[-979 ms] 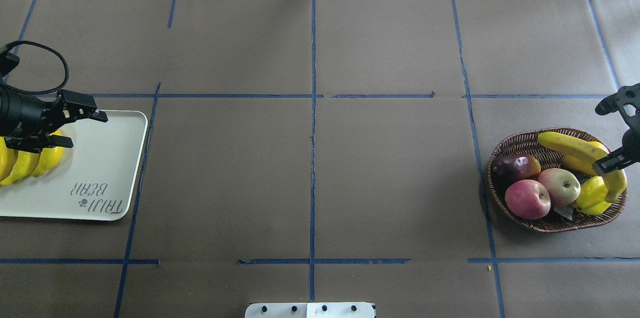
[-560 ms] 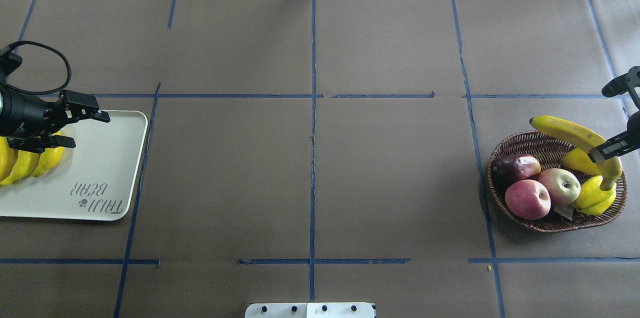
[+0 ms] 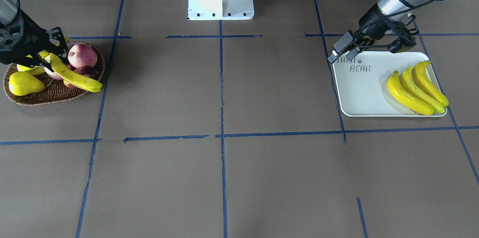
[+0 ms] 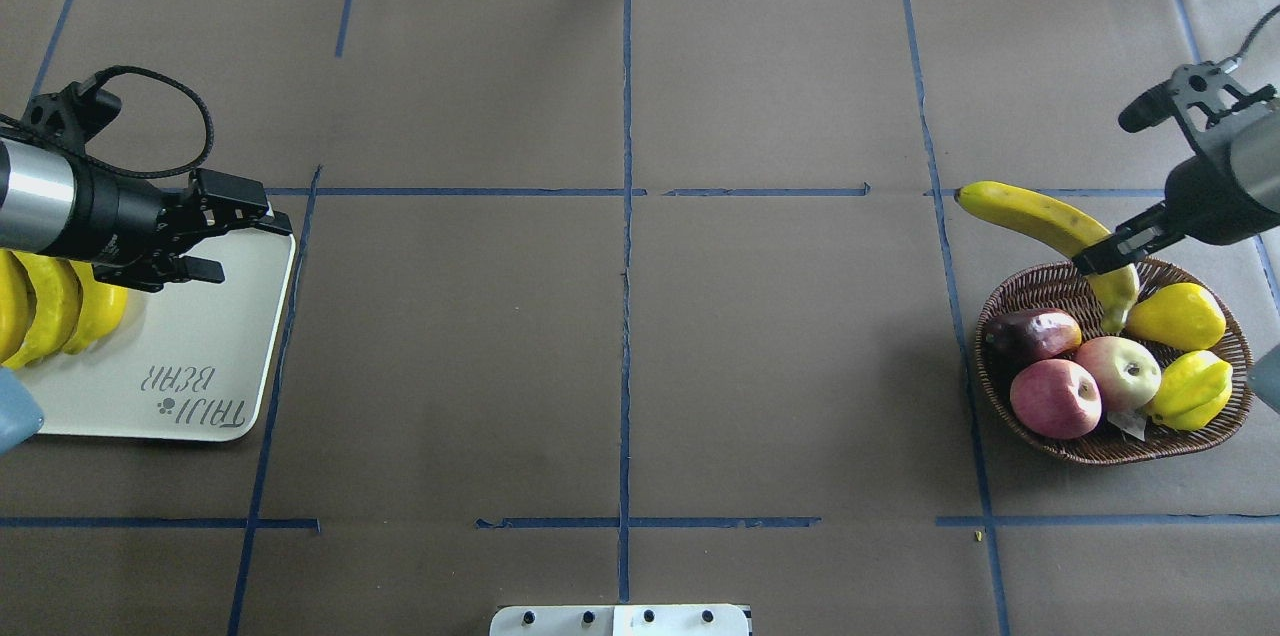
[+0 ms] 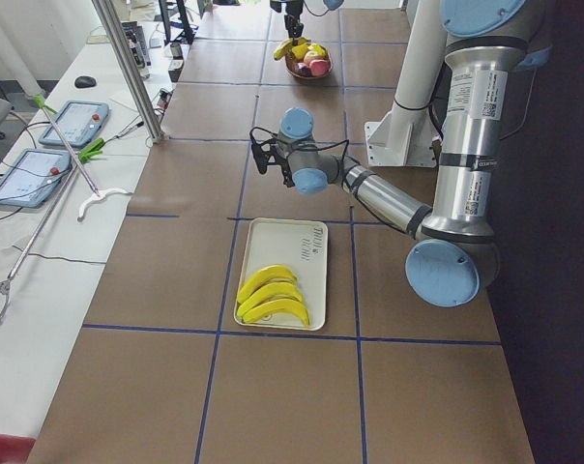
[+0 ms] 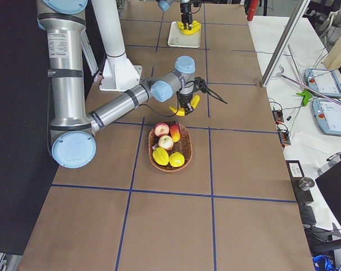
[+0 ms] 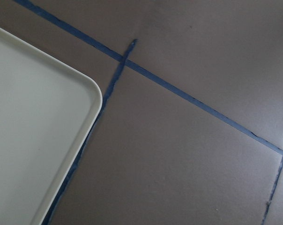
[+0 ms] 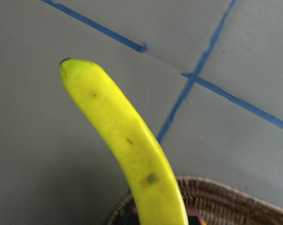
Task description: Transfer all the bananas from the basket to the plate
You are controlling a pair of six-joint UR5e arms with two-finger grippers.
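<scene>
Yellow bananas (image 4: 50, 301) are counting four in all. Three are lying side by side at the left end of the plate (image 4: 200, 336), at the left edge of the overhead view, and are touching one another. The fourth banana (image 4: 1040, 221) is hanging in the right gripper (image 4: 1105, 256), whose jaws are clenching it close to its lower end.

That lower tip is pointing down over the upper rim of the basket (image 4: 1090, 451), at the right of the overhead view, between a dark red-purple fruit (image 4: 1035, 333) and one yellow pear (image 4: 1175, 316). The long free end is projecting toward the upper left, out past the rim and over the brown table (image 4: 620, 366). In the exterior right view it is appearing raised above the basket.

The basket is also holding two apples (image 4: 1055, 399) and one ribbed yellow-green fruit (image 4: 1190, 391).

The left gripper (image 4: 245, 246) is hovering over the plate's upper right corner with its jaws spread and nothing between them, near the three bananas but apart from them.
</scene>
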